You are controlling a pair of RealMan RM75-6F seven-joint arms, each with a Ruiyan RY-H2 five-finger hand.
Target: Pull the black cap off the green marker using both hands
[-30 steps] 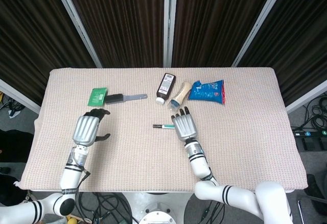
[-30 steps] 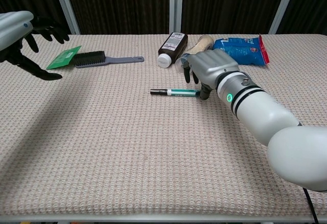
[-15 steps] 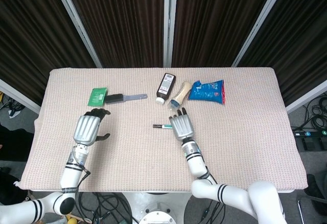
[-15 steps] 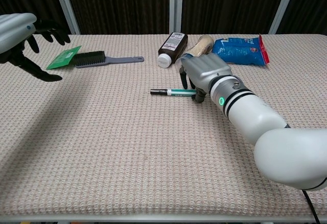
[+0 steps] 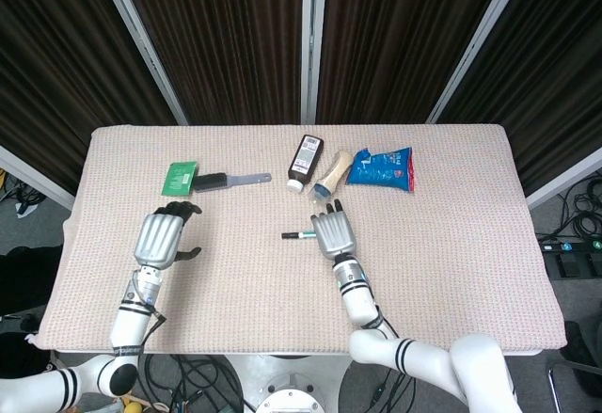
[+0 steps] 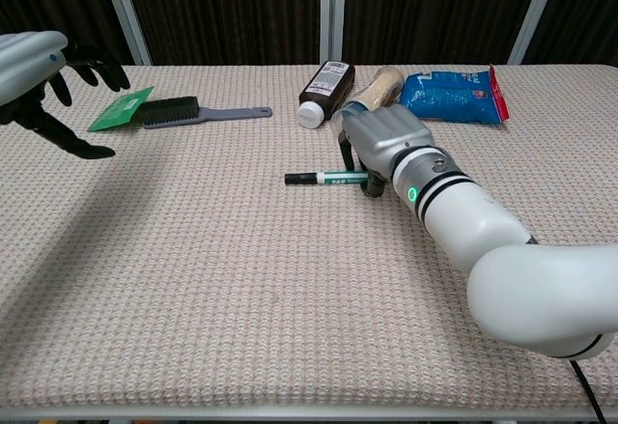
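Note:
The green marker lies flat on the cloth at mid-table, its black cap pointing toward my left side. My right hand sits palm down over the marker's green end. Its fingers reach down behind the barrel and the thumb stands in front; the barrel still rests on the table. My left hand hovers well off to the left with its fingers spread and nothing in it.
Behind the marker stand a brown bottle, a beige bottle and a blue packet. A green card and a black brush lie at the back left. The table wears a beige woven cloth.
My right hand has slid left along the marker and now covers more of its green end. The left hand has barely moved.

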